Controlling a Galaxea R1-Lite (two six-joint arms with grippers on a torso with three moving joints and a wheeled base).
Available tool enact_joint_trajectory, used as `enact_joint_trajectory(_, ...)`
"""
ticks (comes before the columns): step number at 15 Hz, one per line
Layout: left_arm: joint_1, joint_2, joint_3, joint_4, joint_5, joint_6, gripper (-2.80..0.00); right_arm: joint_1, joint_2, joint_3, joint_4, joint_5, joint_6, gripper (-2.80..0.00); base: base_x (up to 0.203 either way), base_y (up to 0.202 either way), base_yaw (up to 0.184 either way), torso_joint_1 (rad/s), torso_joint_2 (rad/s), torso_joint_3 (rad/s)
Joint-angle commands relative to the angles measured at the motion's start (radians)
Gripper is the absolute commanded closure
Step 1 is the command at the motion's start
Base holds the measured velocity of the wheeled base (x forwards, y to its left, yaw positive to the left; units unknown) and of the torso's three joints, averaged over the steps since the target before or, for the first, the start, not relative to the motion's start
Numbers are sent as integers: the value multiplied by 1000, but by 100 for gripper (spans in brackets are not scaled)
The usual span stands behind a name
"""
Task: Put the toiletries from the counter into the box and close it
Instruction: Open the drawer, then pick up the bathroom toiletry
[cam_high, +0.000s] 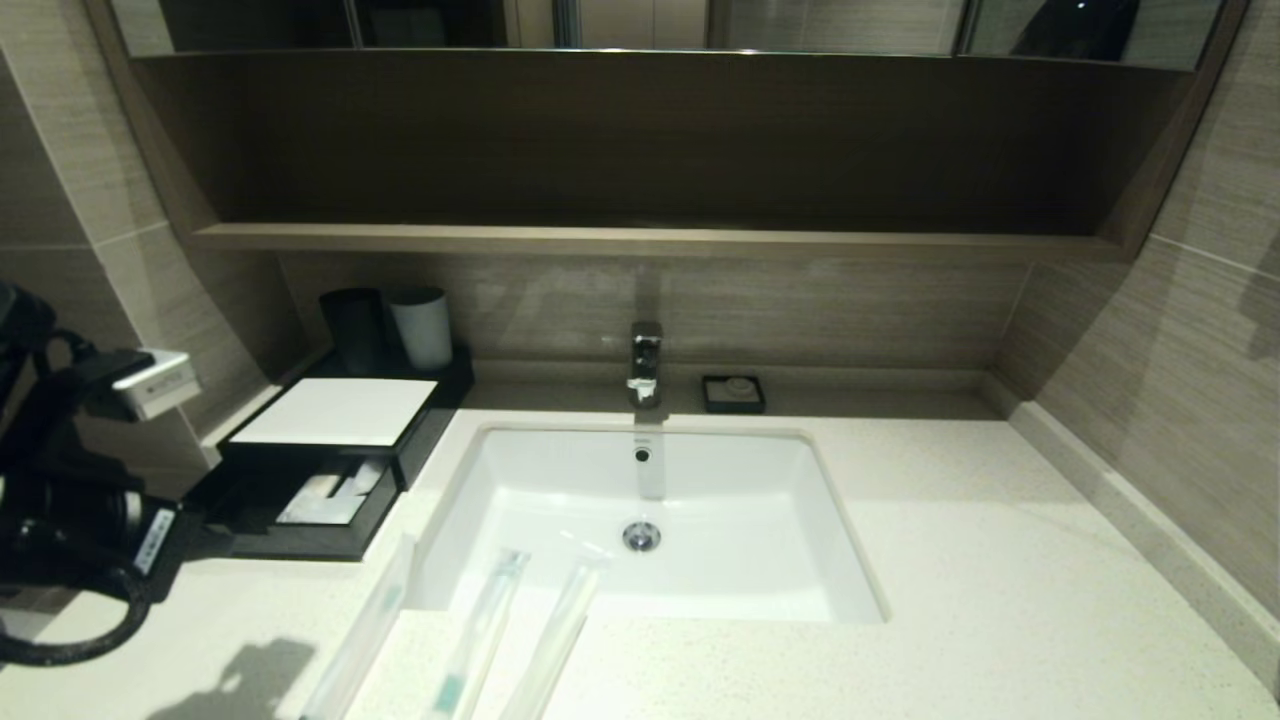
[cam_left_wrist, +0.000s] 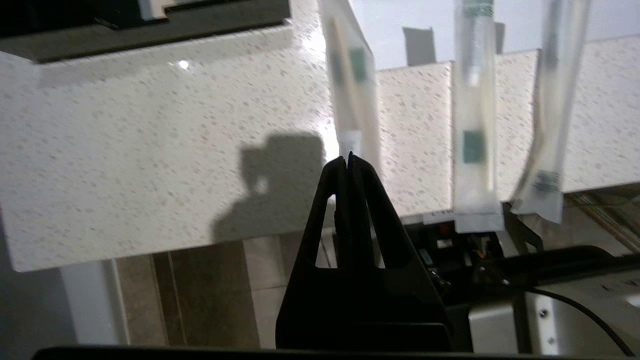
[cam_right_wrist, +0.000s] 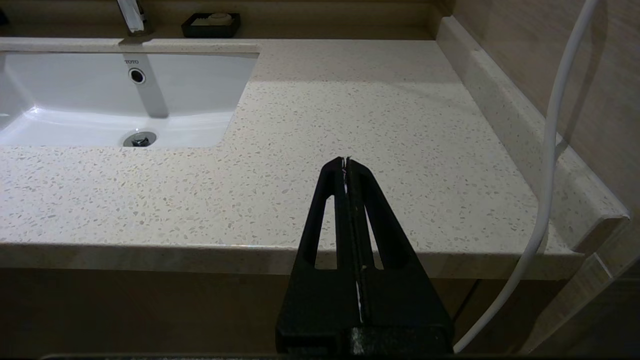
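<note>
Left tool (cam_left_wrist: 347, 159) pressed closed, seemingly empty, near packets (cam_left_wrist: 472, 125).

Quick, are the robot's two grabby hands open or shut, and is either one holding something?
Left gripper: shut, holding nothing, near the left toothbrush packet.
Right gripper: shut, holding nothing, over the counter.

I counted three toiletries (cam_high: 480, 625) on the counter (cam_high: 1000, 560) — all long wrapped packets — plus two cups (cam_high: 420, 327), one box (cam_high: 335, 412), one soap dish (cam_high: 733, 393), one faucet (cam_high: 645, 362).
</note>
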Motion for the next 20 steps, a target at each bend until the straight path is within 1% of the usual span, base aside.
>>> enact_joint_trajectory(1, -109, -64, 6, 73, 2, -108, 0, 0, -2, 2, 0, 0, 0, 0, 0, 0, 0, 0, 0, 0)
enact_joint_trajectory(3, -193, -70, 14, 145, 10, -217, 0, 0, 0, 2, 0, 0, 0, 0, 0, 0, 0, 0, 0, 0)
enact_joint_trajectory(5, -260, -79, 29, 185, 12, -286, 0, 0, -1, 2, 0, 0, 0, 0, 0, 0, 0, 0, 0, 0)
enact_joint_trajectory(6, -285, -80, 43, 197, 13, -331, 0, 0, -2, 2, 0, 0, 0, 0, 0, 0, 0, 0, 0, 0)
enact_joint_trajectory(7, -288, -76, 64, 197, 15, -352, 0, 0, -1, 2, 0, 0, 0, 0, 0, 0, 0, 0, 0, 0)
enact_joint_trajectory(8, -288, -69, 87, 194, 30, -358, 0, 0, -1, 2, 0, 0, 0, 0, 0, 0, 0, 0, 0, 0)
enact_joint_trajectory(9, -288, -55, 106, 187, 74, -361, 0, 0, -2, 2, 0, 0, 0, 0, 0, 0, 0, 0, 0, 0)
enact_joint_trajectory(10, -288, -38, 116, 185, 97, -361, 0, 0, -1, 2, 0, 0, 0, 0, 0, 0, 0, 0, 0, 0)
enact_joint_trajectory(11, -288, -25, 122, 184, 107, -361, 0, 0, -2, 2, 0, 0, 0, 0, 0, 0, 0, 0, 0, 0)
enact_joint_trajectory(12, -288, -16, 122, 183, 109, -355, -280, 0, -2, 2, 0, 0, 0, 0, 0, 0, 0, 0, 0, 0)
enact_joint_trajectory(14, -287, -1, 135, 168, 128, -353, -280, 0, -1, 2, 0, 0, 0, 0, 0, 0, 0, 0, 0, 0)
enact_joint_trajectory(15, -288, 2, 165, 160, 141, -350, -280, 0, -1, 2, 0, 0, 0, 0, 0, 0, 0, 0, 0, 0)
enact_joint_trajectory(16, -288, 12, 192, 129, 153, -342, -280, 0, 0, 2, 0, 0, 0, 0, 0, 0, 0, 0, 0, 0)
enact_joint_trajectory(20, -288, 51, 278, 53, 163, -342, -280, 0, -1, 2, 0, 0, 0, 0, 0, 0, 0, 0, 0, 0)
